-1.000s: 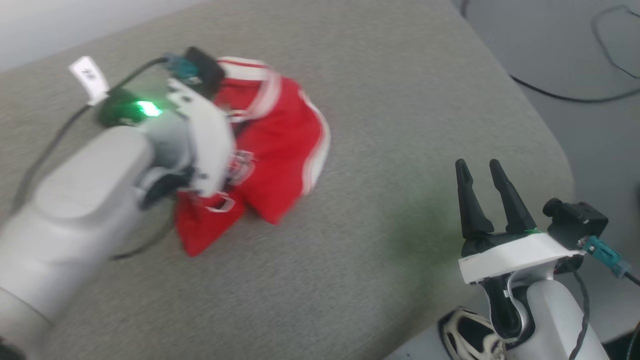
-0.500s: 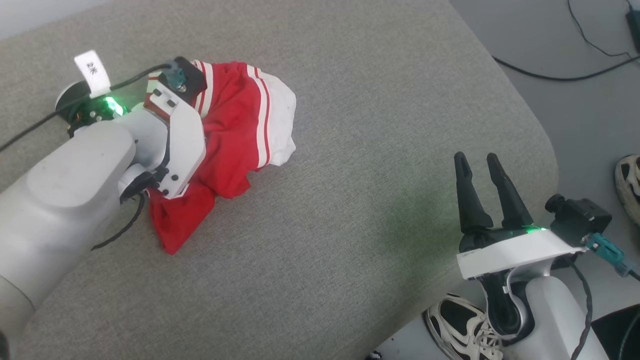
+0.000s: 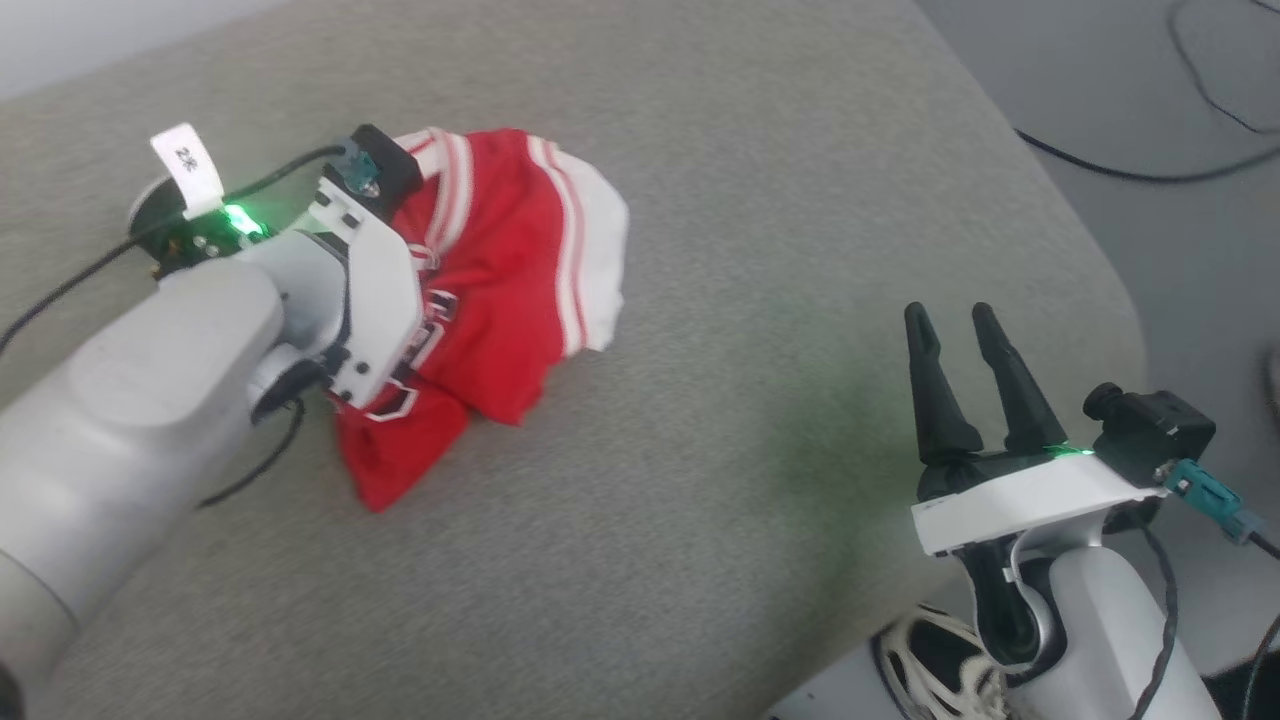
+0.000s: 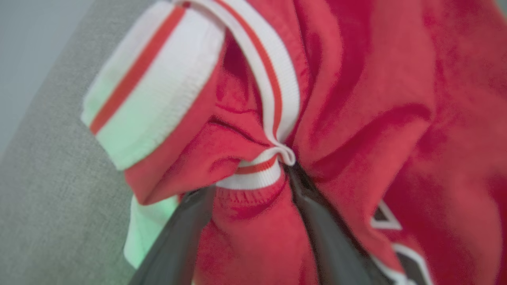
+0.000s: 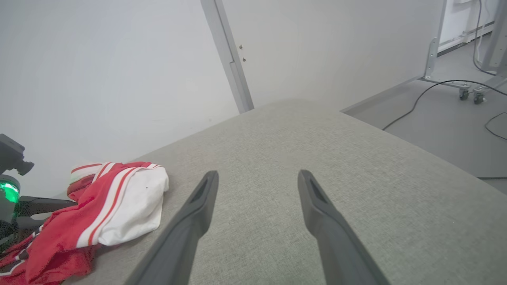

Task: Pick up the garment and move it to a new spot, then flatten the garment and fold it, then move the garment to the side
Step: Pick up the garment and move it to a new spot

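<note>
Broad grey fabric cushion [image 3: 720,480] spreads right across the head view, its rounded corner at the far right. Past the edge there's grey floor [image 3: 1180,260], with a black cable [image 3: 1130,177] snaking over it. A white laced shoe [image 3: 925,670] peeks in low down. On the right wrist view: pale wall [image 5: 119,71], grey upright strip [image 5: 227,55], castered metal frame [image 5: 431,59].

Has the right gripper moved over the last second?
No. The right gripper keeps the same gap from the right edge of the grey cushion.

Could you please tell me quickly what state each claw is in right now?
Left claw: open, garment cloth bunched between its fingers.
Right claw: open, holding nothing.
</note>
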### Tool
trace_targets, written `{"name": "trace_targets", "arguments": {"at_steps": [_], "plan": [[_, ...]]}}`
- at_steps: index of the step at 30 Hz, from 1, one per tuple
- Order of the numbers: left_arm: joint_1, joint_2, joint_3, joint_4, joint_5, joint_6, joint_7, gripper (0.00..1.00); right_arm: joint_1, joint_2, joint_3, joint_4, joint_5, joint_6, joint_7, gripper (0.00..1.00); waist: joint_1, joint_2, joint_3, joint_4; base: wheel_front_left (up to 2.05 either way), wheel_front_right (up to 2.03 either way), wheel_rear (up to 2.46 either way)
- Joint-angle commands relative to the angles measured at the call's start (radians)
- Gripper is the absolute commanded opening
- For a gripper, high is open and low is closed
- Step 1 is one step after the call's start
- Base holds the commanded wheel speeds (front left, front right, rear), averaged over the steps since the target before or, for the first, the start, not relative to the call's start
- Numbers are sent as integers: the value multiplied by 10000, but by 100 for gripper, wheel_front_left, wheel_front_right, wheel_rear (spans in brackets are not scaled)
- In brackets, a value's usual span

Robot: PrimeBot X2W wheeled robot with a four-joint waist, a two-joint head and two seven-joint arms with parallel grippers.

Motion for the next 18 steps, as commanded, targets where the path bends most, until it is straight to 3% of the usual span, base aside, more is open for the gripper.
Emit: {"name": "trace_targets", "arguments": {"at_steps": [1,7,18], "plan": [[428,-244,-242,-88,-258,-71,-348,100,21,30,-124,12,-258,-10,-29,100,0,-1,-465,618,0,0,0],[181,-534,-38,-212,-859,-48,-1801,100,141,21,-343,107,-975,-10,-29,100,0,-1,-1125,1726,0,0,0],[1982,-971,1088,533,-2114,68,-5253,100,476,-37,-839,307,-2174,-9,-29,100,0,-1,-2056,3579,0,0,0]]}}
